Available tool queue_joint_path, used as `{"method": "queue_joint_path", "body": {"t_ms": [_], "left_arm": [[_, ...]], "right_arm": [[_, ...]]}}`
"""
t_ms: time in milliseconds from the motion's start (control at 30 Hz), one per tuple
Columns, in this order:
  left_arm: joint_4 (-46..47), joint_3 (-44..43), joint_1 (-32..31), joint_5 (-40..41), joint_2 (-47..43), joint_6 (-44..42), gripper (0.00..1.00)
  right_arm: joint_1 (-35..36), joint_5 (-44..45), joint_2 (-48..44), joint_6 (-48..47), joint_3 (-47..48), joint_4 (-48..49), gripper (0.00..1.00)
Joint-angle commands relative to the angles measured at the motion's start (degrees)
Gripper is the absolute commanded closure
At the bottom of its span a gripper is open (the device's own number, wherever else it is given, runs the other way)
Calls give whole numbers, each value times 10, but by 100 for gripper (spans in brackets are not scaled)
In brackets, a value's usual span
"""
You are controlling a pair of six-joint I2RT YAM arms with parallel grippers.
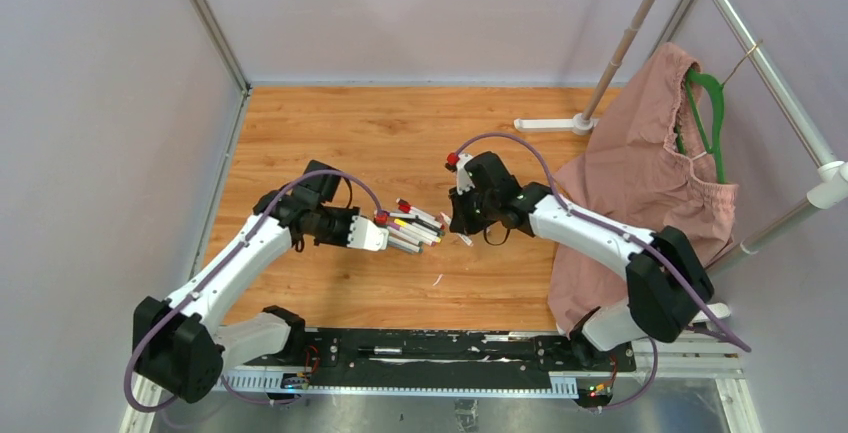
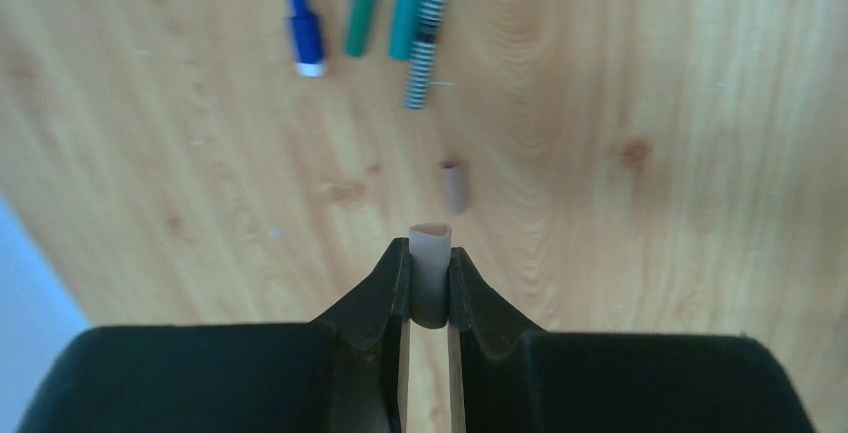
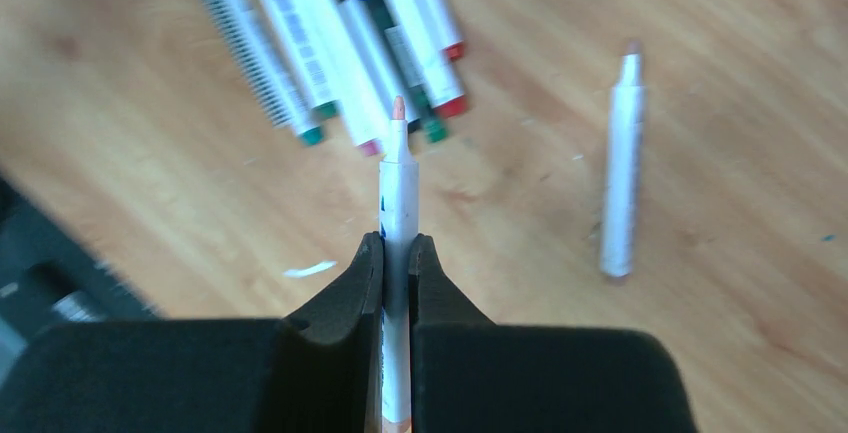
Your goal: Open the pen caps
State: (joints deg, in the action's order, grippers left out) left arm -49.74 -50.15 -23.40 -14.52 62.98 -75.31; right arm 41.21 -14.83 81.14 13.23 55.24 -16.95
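Observation:
My left gripper (image 2: 431, 253) is shut on a small pale peach pen cap (image 2: 431, 271), held upright above the wood, its open end facing away. A second, mauve cap (image 2: 455, 185) lies loose on the table just beyond it. My right gripper (image 3: 398, 243) is shut on a white pen barrel (image 3: 398, 188) whose bare orange tip points away. Another uncapped white pen (image 3: 622, 168) lies to its right. A bundle of capped pens (image 1: 415, 226) lies between the left gripper (image 1: 385, 233) and the right gripper (image 1: 462, 221); blue (image 2: 305, 38) and green (image 2: 361, 25) caps show.
A striped pen (image 2: 425, 48) lies at the bundle's edge. A pink cloth (image 1: 640, 183) hangs on a green hanger from the metal rack at the right, and the rack's white foot (image 1: 550, 124) rests on the wooden table (image 1: 330, 133). A white scrap (image 1: 437, 279) lies near the front.

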Motion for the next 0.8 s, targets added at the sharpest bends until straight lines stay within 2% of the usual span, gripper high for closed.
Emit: {"method": "queue_joint_path", "body": {"t_ms": [0,233,533,767], "left_arm": [[-15,53,-4,5,9,17,100],[71,111,-4,10,27,51,100],[175,157,-4,43,88,79,100],[181,152,-4,37,101,96,100]], "right_arm": [[-6,142,65,-51,13,45,100],[-7,189,119,-81,4,94,99],[-10,189,143,-95,-18,106,70],[-16,192,96,-81,-47,105,62]]}}
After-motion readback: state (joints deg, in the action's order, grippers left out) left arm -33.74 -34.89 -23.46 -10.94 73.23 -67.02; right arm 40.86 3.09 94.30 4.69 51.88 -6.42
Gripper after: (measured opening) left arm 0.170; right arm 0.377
